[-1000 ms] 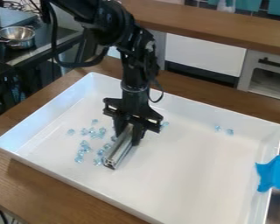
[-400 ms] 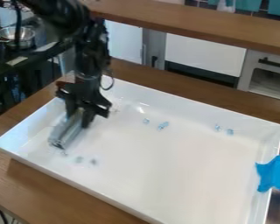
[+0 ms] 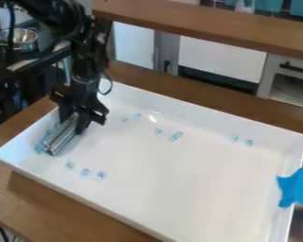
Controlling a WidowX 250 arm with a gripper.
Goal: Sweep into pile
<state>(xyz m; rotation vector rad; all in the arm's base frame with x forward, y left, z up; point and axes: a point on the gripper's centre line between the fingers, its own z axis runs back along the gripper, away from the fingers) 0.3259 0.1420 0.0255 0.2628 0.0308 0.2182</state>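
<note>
At the left end of the white tray [image 3: 198,189], the gripper [image 3: 75,124] hangs over the left edge's inner side, its fingers drawn narrow on a silver metal bar [image 3: 61,138]. The bar slants from between the fingers down towards the tray's left corner, its lower end close to the floor; contact with the floor cannot be confirmed. Between the bar and the left wall lies a strip of small blue pieces [image 3: 40,146], partly hidden by the bar. Right of these, three loose pieces [image 3: 85,172] sit in a short row near the front edge. Further right, towards the back edge, are two pieces [image 3: 138,116] set apart, then a small group [image 3: 175,136] with one piece just to its left. Two more pieces [image 3: 236,138] lie side by side near the back right corner. Blue tape [image 3: 297,187] covers part of the right edge. Compared with the earliest frame, the gripper and bar are moved left, from the middle of the tray's left half to beside the left edge. The scattered cluster formerly left of the bar is displaced, much of it now by that edge. The pair near the back right corner is unchanged.
</note>
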